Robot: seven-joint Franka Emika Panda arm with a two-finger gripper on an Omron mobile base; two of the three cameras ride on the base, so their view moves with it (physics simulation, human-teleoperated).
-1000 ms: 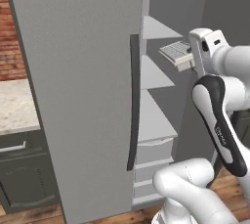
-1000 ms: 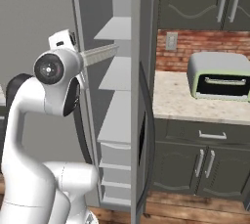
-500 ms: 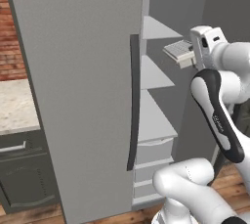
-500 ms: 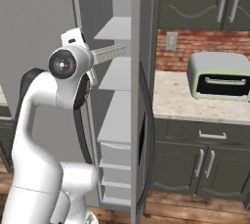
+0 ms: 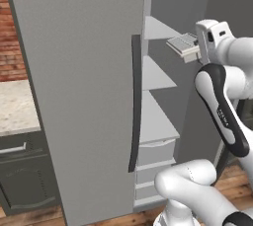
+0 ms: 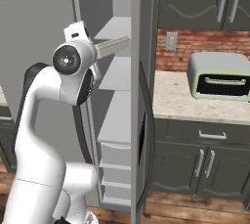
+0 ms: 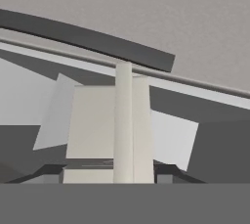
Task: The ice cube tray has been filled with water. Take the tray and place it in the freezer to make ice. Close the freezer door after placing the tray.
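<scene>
The pincer (image 5: 193,52) is pinching the ice cube tray (image 5: 182,44) by one end, and the tray is held out tilted to one side in front of the open freezer (image 5: 155,77), not yet over a white shelf (image 5: 153,73). I think the best way is to turn the tray flat so no water spills, push it in over the shelf, lower until it rests, then let go, and mind the freezer door (image 6: 139,120)

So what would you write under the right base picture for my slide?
Robot gripper holds the ice cube tray at the open freezer shelves.
</scene>
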